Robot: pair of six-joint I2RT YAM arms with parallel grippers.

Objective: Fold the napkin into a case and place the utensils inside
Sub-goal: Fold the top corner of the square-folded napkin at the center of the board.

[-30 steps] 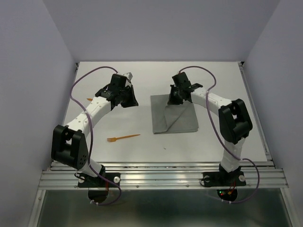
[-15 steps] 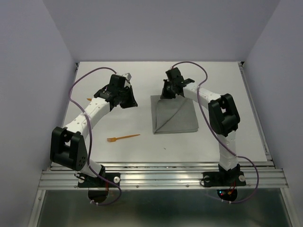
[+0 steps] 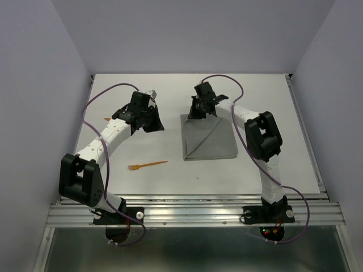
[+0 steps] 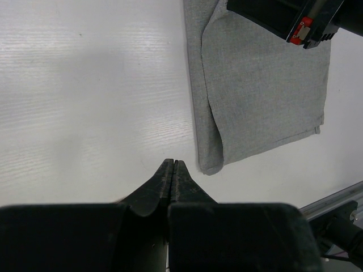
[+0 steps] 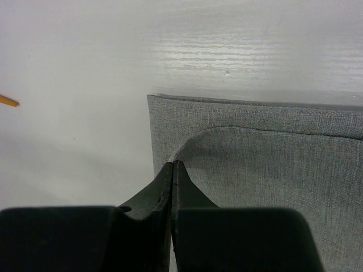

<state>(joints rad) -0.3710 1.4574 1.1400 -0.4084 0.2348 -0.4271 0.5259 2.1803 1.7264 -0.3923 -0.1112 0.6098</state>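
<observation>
Cloth is where we start: the napkin (image 3: pixel 210 139) lies on the worktop (image 3: pixel 255 170), partly folded, one layer lapped over another so that a slanting crease runs across it. Its far left corner sits directly under the right gripper (image 5: pixel 173 165), whose jaws are pressed together on the curved edge of the upper layer. We judge this pinch is there to carry that flap across and narrow the cloth toward a case. That step is not yet done, since the shape is a broad rectangle rather than a slim pouch.

The left gripper (image 4: pixel 173 163) hangs to the left of the napkin, near its edge, over bare worktop. Its jaws are closed with nothing between them, and we read it as parked clear of the fold.

Well away from the right gripper, toward the arm bases and to its left, lies the fork (image 3: pixel 148 165), apart from the cloth. A second orange piece (image 3: pixel 106 118) shows on the outer side of the left arm, behind the left gripper, mostly hidden.

We count one napkin, two orange utensils and two grippers, both closed.
</observation>
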